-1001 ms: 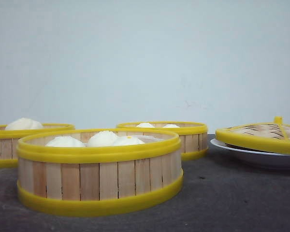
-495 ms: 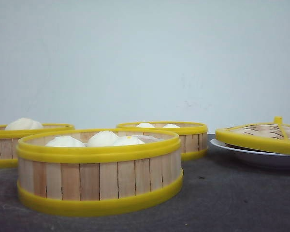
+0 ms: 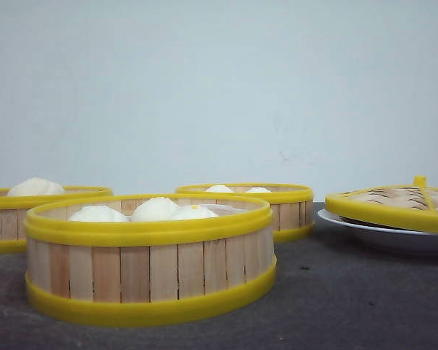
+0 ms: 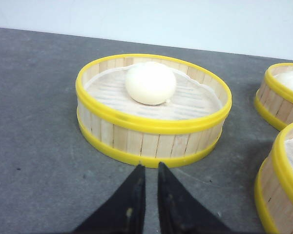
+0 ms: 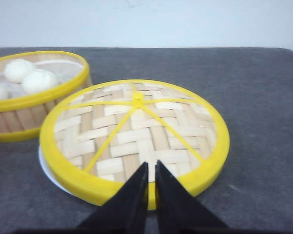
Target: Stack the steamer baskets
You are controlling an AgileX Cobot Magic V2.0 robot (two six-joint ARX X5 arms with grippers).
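Steamer baskets: three are seen on the dark table (image 3: 350, 306), none stacked yet. The near basket (image 3: 150, 259) holds three white buns (image 3: 155, 209); the left basket (image 3: 14, 219) holds one bun (image 4: 150, 83); the far basket (image 3: 252, 208) sits behind, just beside a white plate (image 3: 383, 235) on which the woven lid (image 5: 136, 134) rests, tilted. The left gripper (image 4: 149, 171) is held just short of the left basket's wall, fingers nearly pressed together, nothing pinched. The right gripper (image 5: 152, 170) is likewise almost closed, over the lid's near rim, not gripping it. The baskets are judged light and fairly stiff, with smooth plastic rims likely slippery; a grip across the wall at the top rim is advised, kept level so the buns are not rolled
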